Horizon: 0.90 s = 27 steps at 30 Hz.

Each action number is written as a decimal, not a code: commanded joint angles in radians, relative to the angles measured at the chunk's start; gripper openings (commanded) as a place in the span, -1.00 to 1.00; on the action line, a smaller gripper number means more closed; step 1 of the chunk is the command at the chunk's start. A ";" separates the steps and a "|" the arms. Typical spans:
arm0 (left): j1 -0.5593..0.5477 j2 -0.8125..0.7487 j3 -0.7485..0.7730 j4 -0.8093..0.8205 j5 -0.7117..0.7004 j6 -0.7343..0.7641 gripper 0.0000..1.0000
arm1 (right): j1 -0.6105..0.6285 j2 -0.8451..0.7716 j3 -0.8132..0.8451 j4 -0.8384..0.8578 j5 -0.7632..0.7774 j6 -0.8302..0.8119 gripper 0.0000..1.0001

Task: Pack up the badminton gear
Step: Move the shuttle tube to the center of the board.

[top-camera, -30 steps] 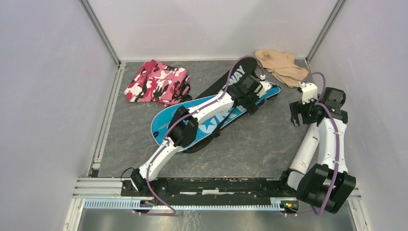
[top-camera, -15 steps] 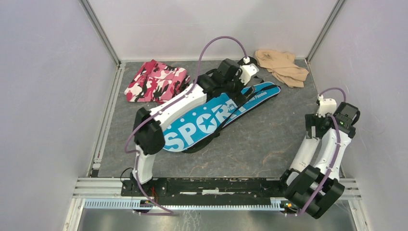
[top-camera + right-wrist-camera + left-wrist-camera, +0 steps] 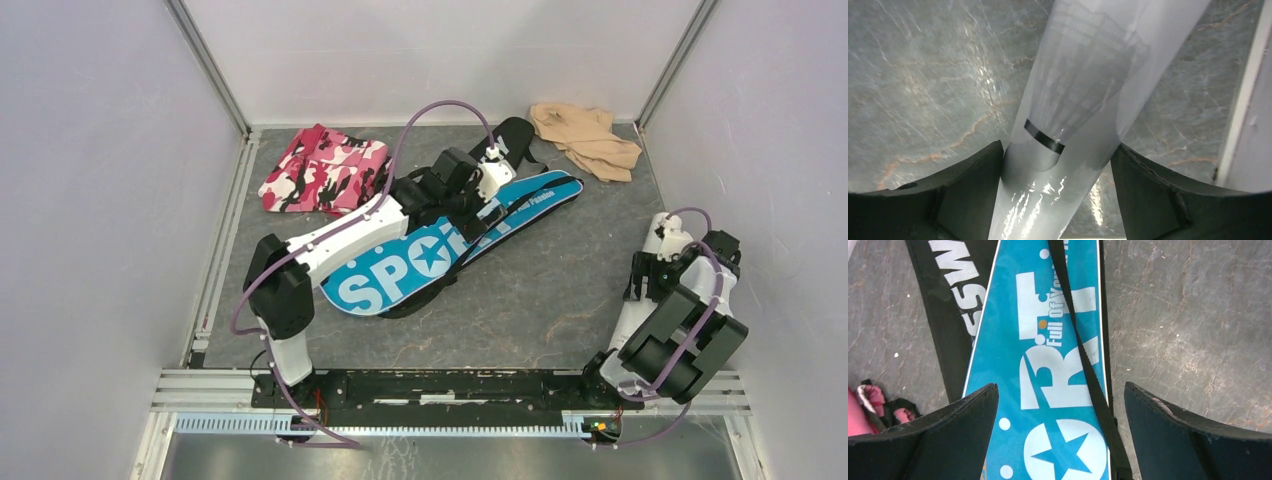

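The blue "SPORT" cover (image 3: 400, 275) lies slantwise mid-table on top of the black "CROSSWAY" cover (image 3: 516, 134), whose far end sticks out behind it. My left gripper (image 3: 498, 197) hovers over the blue cover (image 3: 1048, 340), open, with nothing between its fingers (image 3: 963, 420). A black strap (image 3: 1083, 355) crosses the blue cover, and the black cover (image 3: 955, 285) shows beside it. My right gripper (image 3: 648, 275) hangs near the right wall. In its wrist view the white tube (image 3: 1083, 75) runs between both fingers (image 3: 973, 175), touching each; a shuttlecock is printed on it. The right gripper (image 3: 1060, 150) is closing on it.
A pink camouflage cloth (image 3: 325, 170) lies at the far left, its edge (image 3: 868, 410) beside my left finger. A beige cloth (image 3: 585, 135) sits in the far right corner. The right wall's base (image 3: 1243, 100) runs close to the right gripper.
The left arm has pulled back from the covers' far end to over the blue cover and opened fully. The right arm has drawn back toward the near right side.
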 commanded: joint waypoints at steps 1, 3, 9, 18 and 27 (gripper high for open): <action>0.001 -0.100 -0.027 0.067 -0.078 0.066 1.00 | -0.001 0.056 0.004 0.063 -0.120 0.082 0.53; 0.003 -0.111 -0.033 0.068 -0.106 0.073 1.00 | 0.017 0.075 0.002 0.086 -0.139 0.116 0.42; 0.012 -0.125 -0.024 0.064 -0.170 0.085 1.00 | 0.137 0.061 -0.022 0.215 -0.188 0.294 0.21; 0.025 -0.135 -0.033 0.063 -0.262 0.108 1.00 | 0.340 0.087 -0.051 0.462 -0.217 0.581 0.36; 0.032 -0.175 -0.089 0.055 -0.358 0.114 1.00 | 0.545 0.155 -0.107 0.716 -0.170 0.793 0.57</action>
